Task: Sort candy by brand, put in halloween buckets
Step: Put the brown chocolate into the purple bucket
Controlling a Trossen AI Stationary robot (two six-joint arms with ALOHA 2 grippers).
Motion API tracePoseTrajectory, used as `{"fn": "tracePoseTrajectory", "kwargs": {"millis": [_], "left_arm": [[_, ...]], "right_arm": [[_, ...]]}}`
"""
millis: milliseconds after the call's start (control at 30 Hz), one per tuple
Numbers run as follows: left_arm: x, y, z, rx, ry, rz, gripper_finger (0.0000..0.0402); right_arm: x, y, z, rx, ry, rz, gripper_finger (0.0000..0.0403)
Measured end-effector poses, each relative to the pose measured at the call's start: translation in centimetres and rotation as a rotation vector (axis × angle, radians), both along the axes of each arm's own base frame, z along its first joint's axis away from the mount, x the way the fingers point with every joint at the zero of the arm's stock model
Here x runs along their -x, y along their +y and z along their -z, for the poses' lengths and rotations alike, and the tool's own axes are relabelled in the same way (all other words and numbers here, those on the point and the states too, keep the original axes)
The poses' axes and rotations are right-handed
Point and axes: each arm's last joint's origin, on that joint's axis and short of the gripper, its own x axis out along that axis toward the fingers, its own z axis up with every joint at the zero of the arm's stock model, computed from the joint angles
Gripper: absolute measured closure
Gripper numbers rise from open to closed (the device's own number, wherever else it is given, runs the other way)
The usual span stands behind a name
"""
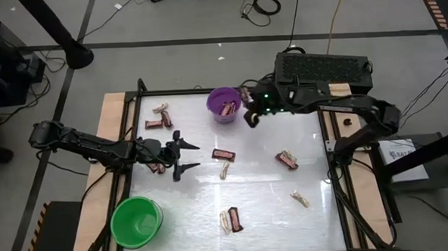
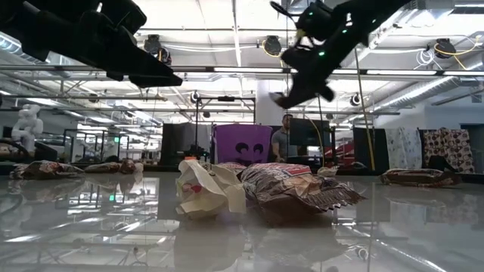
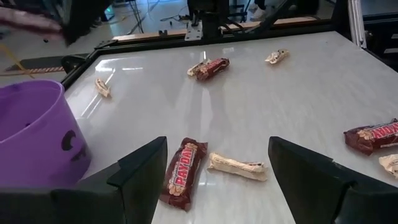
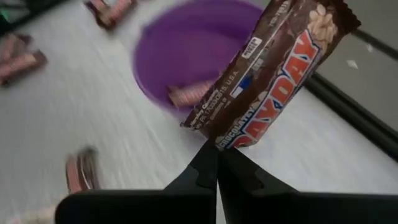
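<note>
Purple bucket [image 1: 224, 104] at table's [image 1: 273, 206] far edge, bars inside; green bucket [image 1: 136, 221] at near left corner. Right gripper [image 1: 249, 118] just right of purple bucket, pinching a PayDay bar [image 4: 273, 74]. Left gripper [image 1: 184, 157] mid-left, candy [image 1: 224, 154] scattered between and nearer.

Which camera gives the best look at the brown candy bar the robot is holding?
The right wrist view: the dark brown wrapped candy bar fills the picture, pinched at one end by the right hand, above the round purple plastic bucket. The high view shows only the hand beside the bucket; the low and left wrist views show no clear bar.
</note>
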Motion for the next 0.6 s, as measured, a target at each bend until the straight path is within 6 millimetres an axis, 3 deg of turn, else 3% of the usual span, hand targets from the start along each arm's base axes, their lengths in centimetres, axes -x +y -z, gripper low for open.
{"fn": "tracePoseTrajectory", "kwargs": {"millis": [167, 367, 600], "left_arm": [[0.0, 0.4, -0.1, -0.035, -0.012, -0.138, 0.0117], [0.2, 1.0, -0.1, -0.049, -0.021, -0.344, 0.0117], [0.3, 2.1, 0.0, 0.047, 0.122, -0.559, 0.0117]], "right_arm": [[-2.7, -0.5, 1.7, 0.047, -0.071, -0.034, 0.0403], [-5.1, -1.5, 2.1, 0.059, -0.067, -0.045, 0.0403], [-7.7, -2.6, 2.1, 0.045, 0.033, -0.072, 0.0402]]}}
